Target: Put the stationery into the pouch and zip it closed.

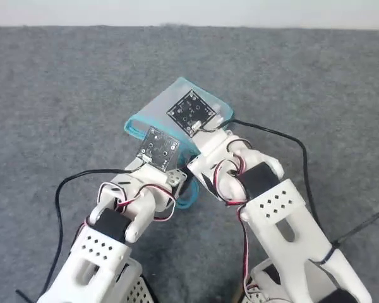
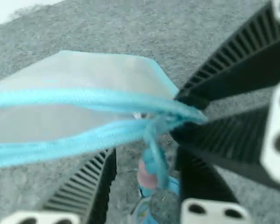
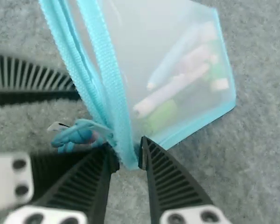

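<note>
Pouch (image 3: 177, 70) of frosted plastic, woven blue zip (image 3: 107, 79): right gripper (image 3: 128, 161) pinches its end between ribbed jaws; left gripper (image 2: 147, 156) gapes, pull (image 2: 156, 170) between its jaws.

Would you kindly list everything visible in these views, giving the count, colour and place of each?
pouch: one, translucent with turquoise trim, mid-table beneath both wrists.
stationery: several sticks, blue, pink and green, inside the pouch.
zip pull: one, turquoise, hanging at the pouch's zip end.
cables: at least two, black, trailing across the table.
table: one, grey and felt-like, under everything.
left gripper: one, black fingers, open either side of the zip pull.
right gripper: one, black fingers, shut on the pouch's zip edge.
</note>
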{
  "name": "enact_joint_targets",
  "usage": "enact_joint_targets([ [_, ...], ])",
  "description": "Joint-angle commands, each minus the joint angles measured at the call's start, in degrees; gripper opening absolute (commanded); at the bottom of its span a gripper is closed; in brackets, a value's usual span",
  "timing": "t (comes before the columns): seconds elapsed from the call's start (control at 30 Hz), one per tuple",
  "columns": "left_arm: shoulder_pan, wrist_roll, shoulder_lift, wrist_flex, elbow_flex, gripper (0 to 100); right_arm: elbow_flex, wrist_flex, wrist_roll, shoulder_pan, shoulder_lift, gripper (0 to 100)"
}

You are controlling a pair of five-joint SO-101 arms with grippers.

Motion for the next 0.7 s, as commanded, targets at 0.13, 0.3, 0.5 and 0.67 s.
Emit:
enact_joint_targets([
  [0.13, -5.71, -3.34, 0.09, -4.04, -0.04, 1, 5.89, -5.93, 2.37, 0.04, -2.68, 0.6],
  [0.3, -6.51, -8.09, 0.09, -6.51, 2.07, 1, 6.59, -6.20, 2.46, 2.42, -2.59, 0.6],
  [0.5, -6.59, -8.09, 0.09, -6.42, 1.98, 1, 6.86, -6.20, 3.78, 5.85, -2.59, 0.6],
  [0.67, -10.64, -8.26, 0.18, -6.42, 1.98, 1, 10.29, -9.45, 4.92, 9.71, -2.59, 0.6],
])
